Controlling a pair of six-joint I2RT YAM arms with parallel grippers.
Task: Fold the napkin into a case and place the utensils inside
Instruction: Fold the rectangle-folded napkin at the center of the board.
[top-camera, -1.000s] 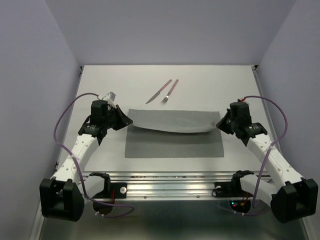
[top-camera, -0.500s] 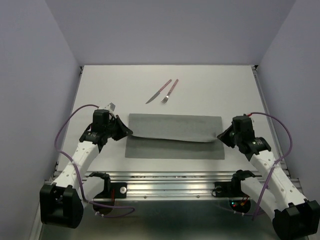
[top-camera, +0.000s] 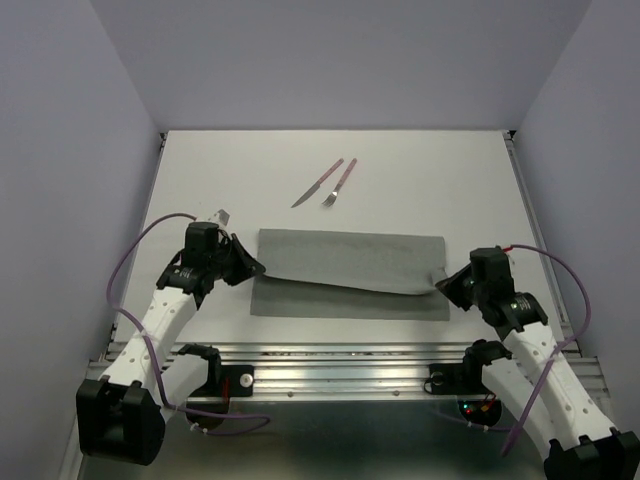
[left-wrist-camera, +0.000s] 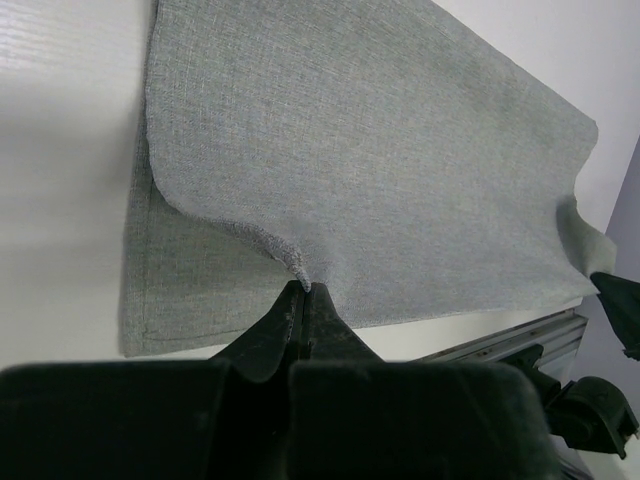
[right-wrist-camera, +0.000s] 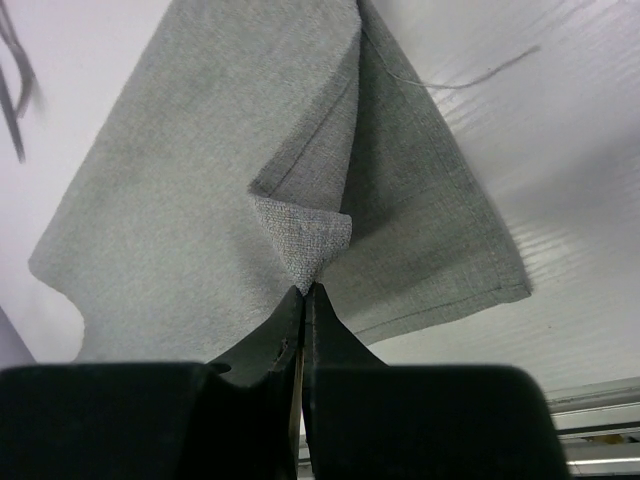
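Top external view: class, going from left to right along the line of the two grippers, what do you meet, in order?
left gripper → napkin → right gripper. The knife and fork lie farther back, within the napkin's span, so they are left out.

A thin grey cloth napkin lies part-folded on the white table, its upper layer held at each end by the left gripper and right gripper. Beyond it lie a pink-handled knife and fork.
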